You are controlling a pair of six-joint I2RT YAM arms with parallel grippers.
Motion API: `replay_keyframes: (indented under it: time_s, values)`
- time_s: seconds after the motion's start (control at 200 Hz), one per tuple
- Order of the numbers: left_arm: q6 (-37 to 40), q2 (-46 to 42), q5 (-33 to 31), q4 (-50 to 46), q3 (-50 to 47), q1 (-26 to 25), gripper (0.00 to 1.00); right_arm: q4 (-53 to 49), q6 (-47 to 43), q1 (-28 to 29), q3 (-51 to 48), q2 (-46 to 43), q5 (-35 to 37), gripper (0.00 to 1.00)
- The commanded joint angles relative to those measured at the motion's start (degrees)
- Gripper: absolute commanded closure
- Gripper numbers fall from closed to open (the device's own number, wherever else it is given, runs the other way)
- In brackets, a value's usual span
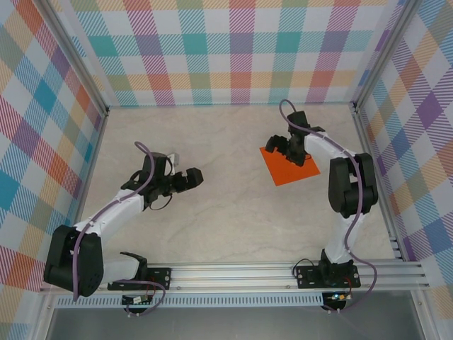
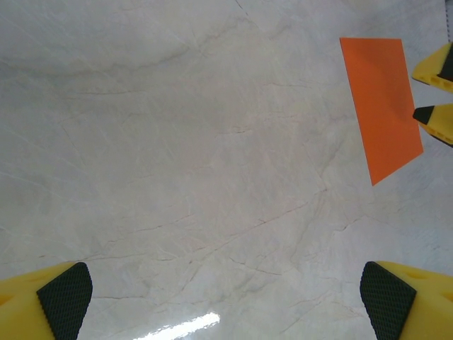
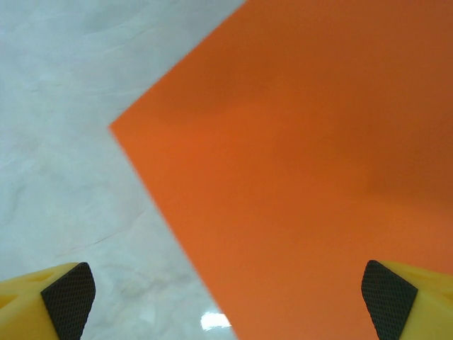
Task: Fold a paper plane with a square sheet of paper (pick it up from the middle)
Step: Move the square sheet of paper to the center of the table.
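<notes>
The square sheet of paper (image 1: 290, 168) is bright orange, flat and unfolded, lying on the marble table right of centre. My right gripper (image 1: 282, 150) hovers over its far left part, open and empty. In the right wrist view the sheet (image 3: 304, 177) spreads under the open right gripper (image 3: 228, 301), with one corner pointing left onto bare table. My left gripper (image 1: 195, 178) hangs open over bare table left of centre, well apart from the sheet. In the left wrist view the sheet (image 2: 382, 106) lies at the upper right, with the right gripper's yellow fingers (image 2: 433, 69) at its edge; my left gripper (image 2: 226, 301) holds nothing.
A pale marble tabletop (image 1: 212, 219) is walled by plaid panels (image 1: 233, 49) at the back and both sides. An aluminium rail (image 1: 283, 273) with the arm bases runs along the near edge.
</notes>
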Motion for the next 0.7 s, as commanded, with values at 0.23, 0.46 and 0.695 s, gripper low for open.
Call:
replay_keyframes:
  time_s: [0.23, 0.46, 0.695]
  values:
    - [-1.2, -2.5, 0.1, -2.3, -1.4, -1.5, 0.00, -0.1, 7.0, -0.3, -10.4, -1.6, 1.7, 0.00]
    - [-3.1, -6.5, -0.3, -3.9, -4.2, -1.9, 0.00, 5.5, 20.3, 6.3, -23.7, -10.1, 1.6, 0.00]
    - [-5.3, -11.4, -0.2, -8.7, -6.7, -2.2, 0.00, 3.6, 31.1, 18.1, -26.3, -13.4, 8.1, 0.00]
